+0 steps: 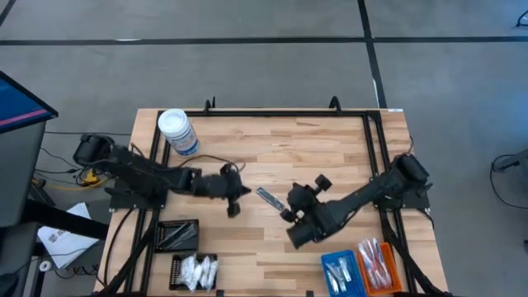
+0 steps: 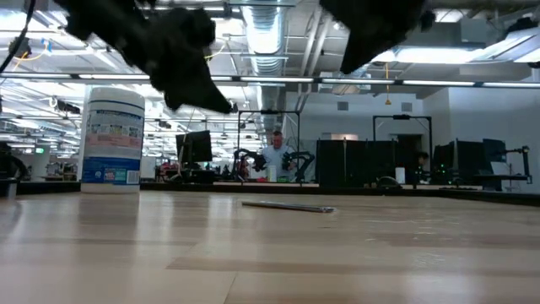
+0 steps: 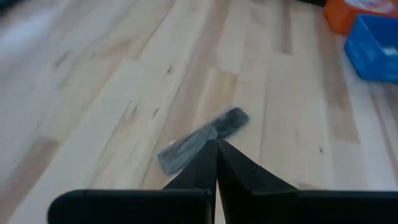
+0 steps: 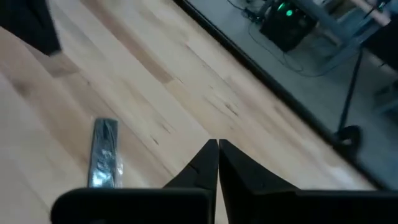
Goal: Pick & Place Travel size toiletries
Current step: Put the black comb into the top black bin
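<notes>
A slim dark grey stick in a crinkly wrapper (image 1: 268, 197) lies flat on the wooden table's middle; it also shows in the low view (image 2: 287, 206), the left wrist view (image 3: 202, 138) and the right wrist view (image 4: 104, 154). My left gripper (image 1: 240, 190) hovers just left of the stick, shut and holding nothing, fingertips together (image 3: 216, 144). My right gripper (image 1: 286, 212) hovers just right of the stick, shut too, fingertips together (image 4: 217, 144). Both are raised above the table in the low view.
A big white-lidded jar (image 1: 177, 132) stands at the table's far left. At the near edge sit a black tray with dark sticks (image 1: 177, 235), a tray with white sachets (image 1: 195, 271), a blue tray (image 1: 341, 270) and an orange tray (image 1: 377, 264).
</notes>
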